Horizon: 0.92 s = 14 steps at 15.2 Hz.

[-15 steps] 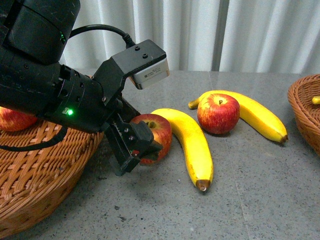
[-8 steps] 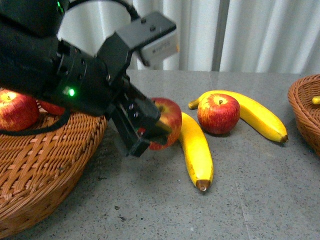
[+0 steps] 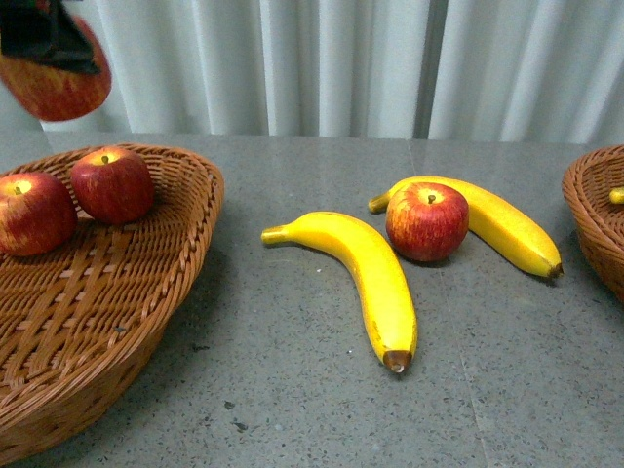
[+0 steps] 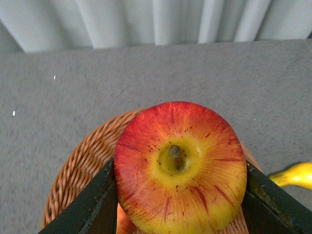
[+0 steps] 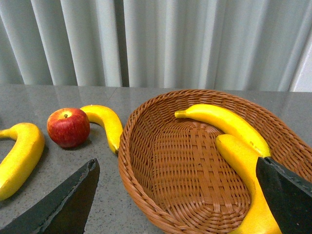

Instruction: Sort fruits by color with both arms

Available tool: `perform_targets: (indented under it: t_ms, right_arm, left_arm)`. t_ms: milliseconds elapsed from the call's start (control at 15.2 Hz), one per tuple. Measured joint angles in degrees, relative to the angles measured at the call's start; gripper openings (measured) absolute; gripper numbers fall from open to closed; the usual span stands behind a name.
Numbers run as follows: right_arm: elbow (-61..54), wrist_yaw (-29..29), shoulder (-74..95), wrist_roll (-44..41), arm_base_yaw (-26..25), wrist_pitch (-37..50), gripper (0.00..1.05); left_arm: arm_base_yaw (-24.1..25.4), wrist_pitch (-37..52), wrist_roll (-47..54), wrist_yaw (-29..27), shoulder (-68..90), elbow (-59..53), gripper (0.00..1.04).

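Note:
My left gripper (image 4: 180, 202) is shut on a red-and-yellow apple (image 4: 180, 168) and holds it high above the left wicker basket (image 4: 80, 168). In the front view this apple (image 3: 57, 86) is at the top left corner. Two apples (image 3: 34, 210) (image 3: 112, 183) lie in the left basket (image 3: 146, 292). One apple (image 3: 426, 220) and two bananas (image 3: 369, 278) (image 3: 507, 226) lie on the table. My right gripper (image 5: 178, 195) is open over the right basket (image 5: 136, 146), which holds two bananas (image 5: 224, 122) (image 5: 246, 170).
The grey table (image 3: 292, 409) runs back to a white curtain (image 3: 322, 58). The right basket's rim (image 3: 590, 210) is at the front view's right edge, with a banana tip (image 3: 615, 195) inside.
My left gripper has lifted the apple off the table beside the near banana and carried it up and left, above the left basket. The arm has left most of the front view.

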Motion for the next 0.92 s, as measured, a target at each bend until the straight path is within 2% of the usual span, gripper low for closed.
perform_targets:
  t_ms: [66,198,726,924]
  right_arm:
    - [0.00,0.00,0.00,0.00,0.00,0.00,0.98]
    - [0.00,0.00,0.00,0.00,0.00,0.00,0.98]
    - [0.00,0.00,0.00,0.00,0.00,0.00,0.98]
    - [0.00,0.00,0.00,0.00,0.00,0.00,0.98]
  left_arm:
    - [1.62,-0.63,-4.07,1.01,0.42,-2.49,0.62]
    - [0.68,1.16,-6.32,3.06,2.56,-6.19,0.62]
    - [-2.64,4.94,-1.97,1.95,5.03,-10.60,0.62]
    - [-3.78,5.42,-0.24,1.86,5.01,-11.50,0.89]
